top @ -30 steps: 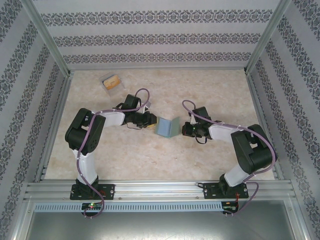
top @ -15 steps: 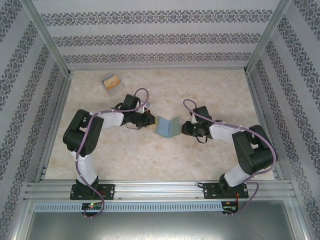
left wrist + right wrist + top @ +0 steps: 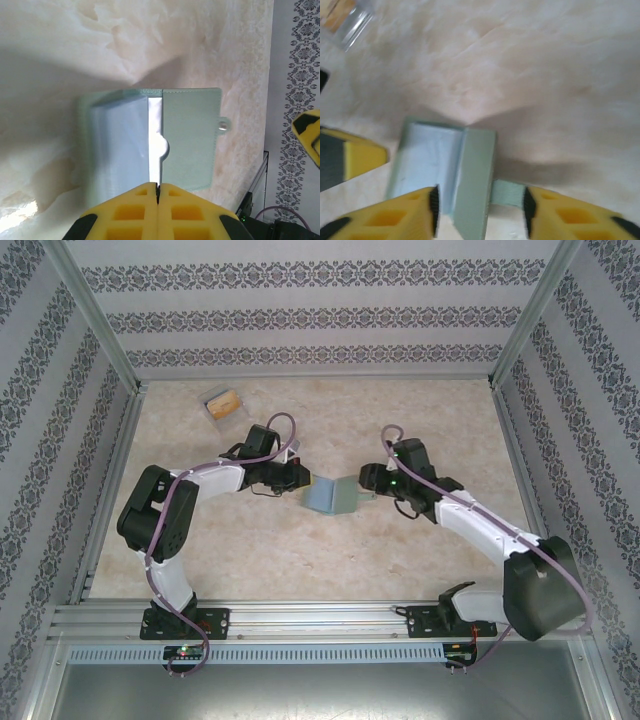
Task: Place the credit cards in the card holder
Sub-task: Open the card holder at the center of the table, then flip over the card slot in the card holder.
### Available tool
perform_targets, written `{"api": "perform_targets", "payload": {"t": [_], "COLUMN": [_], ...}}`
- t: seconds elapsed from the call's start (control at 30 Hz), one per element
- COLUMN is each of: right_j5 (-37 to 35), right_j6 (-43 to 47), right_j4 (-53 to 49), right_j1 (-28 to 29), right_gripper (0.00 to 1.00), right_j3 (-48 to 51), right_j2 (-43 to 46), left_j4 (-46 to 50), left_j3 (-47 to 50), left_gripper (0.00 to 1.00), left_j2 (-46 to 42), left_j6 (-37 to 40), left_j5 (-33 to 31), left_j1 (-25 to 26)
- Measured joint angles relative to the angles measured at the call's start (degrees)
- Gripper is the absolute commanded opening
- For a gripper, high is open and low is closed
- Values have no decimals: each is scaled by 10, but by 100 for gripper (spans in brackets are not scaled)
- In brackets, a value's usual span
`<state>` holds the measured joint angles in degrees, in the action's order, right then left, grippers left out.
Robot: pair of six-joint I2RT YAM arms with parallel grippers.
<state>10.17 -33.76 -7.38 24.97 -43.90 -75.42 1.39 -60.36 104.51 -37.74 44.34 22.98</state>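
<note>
We see the right gripper (image 3: 480,212) let go in the last second: jaws shut before, now about half apart. They straddle an upright leaf of the small matte grey-green bifold card holder (image 3: 331,497) without clearly touching it. That arm has also lifted its gripper.

The left gripper (image 3: 157,189) has gone the other way, from part open to fully closed. Its yellow fingers (image 3: 130,210) press together beside the card holder's edge, holding nothing.

The card holder lies more splayed on the pale marbled table (image 3: 300,570), between both grippers. We read this as a release: left stays beside it, right is freed.

No card is in yet. The orange-tan flat credit card (image 3: 228,399) sits in the clear plastic box (image 3: 212,411), well beyond the card holder to its far left.
</note>
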Motion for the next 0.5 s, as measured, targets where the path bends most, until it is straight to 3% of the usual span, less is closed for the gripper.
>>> {"api": "perform_targets", "payload": {"t": [0.1,0.27,0.33,0.43,0.5], "right_j5": [14,23,12,-5,-18], "right_j6": [-21,-52,-54,-53,-47], "right_j4": [23,48,38,22,12], "right_j1": [47,59,59,59,59], "right_gripper": [62,60,56,48,37], "right_j3": [-27,-41,-46,-53,-60], "right_j2": [-62,-144,-158,-161,-162], "left_j4": [10,14,24,33,42], "left_j3": [-10,-14,-14,0,11], "left_gripper": [0,0,6,28,39], "left_j2": [0,0,-4,-25,-43], "left_j6": [0,0,0,1,4], "left_j5": [0,-11,-27,-56,-76], "left_j1": [8,14,14,11,8]}}
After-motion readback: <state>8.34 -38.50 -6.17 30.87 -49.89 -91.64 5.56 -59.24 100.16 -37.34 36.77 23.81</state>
